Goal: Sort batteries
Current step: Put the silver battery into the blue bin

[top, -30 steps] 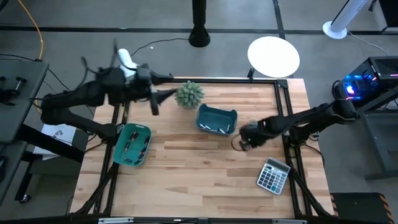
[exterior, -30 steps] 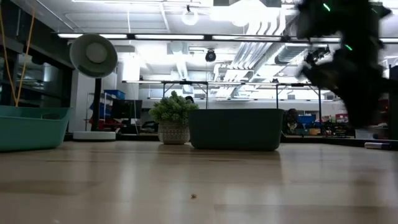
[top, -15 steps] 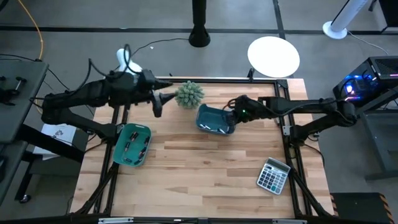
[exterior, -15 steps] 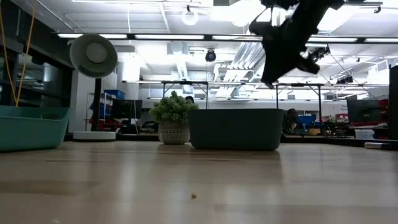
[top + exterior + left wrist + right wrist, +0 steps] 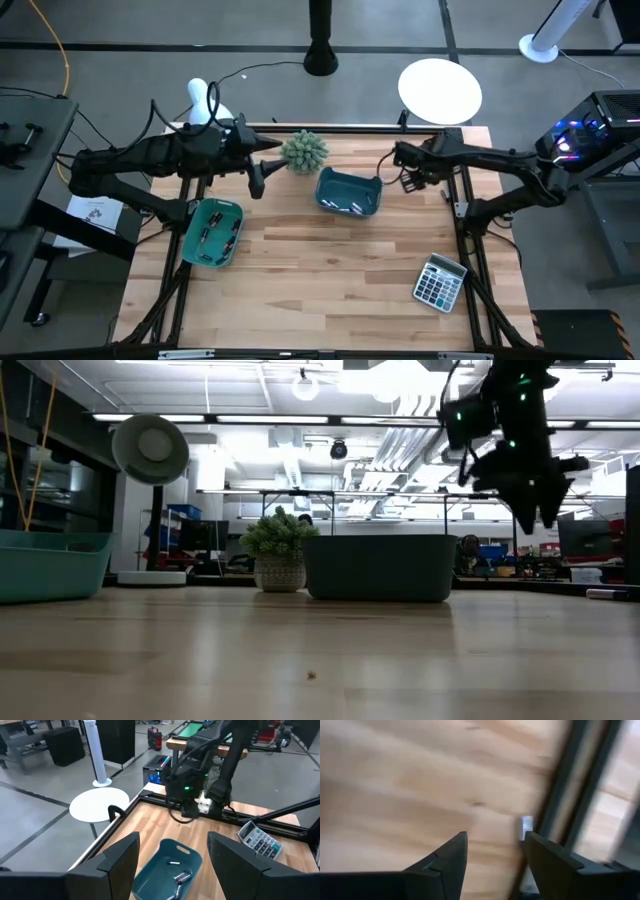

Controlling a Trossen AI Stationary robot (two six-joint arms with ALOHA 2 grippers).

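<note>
Holding silvery batteries (image 5: pixel 349 207), the dark teal tray (image 5: pixel 349 193); dark ones in the light tray (image 5: pixel 213 233).

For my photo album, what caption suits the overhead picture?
Two robot arms hover above a wooden table holding two teal trays of batteries.

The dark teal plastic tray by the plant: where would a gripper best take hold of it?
Probably the dark teal plastic tray's handle cut-out on the right rim, coming from above. The thin upright wall suits two fingers, and that end faces the right gripper, open nearby.
</note>
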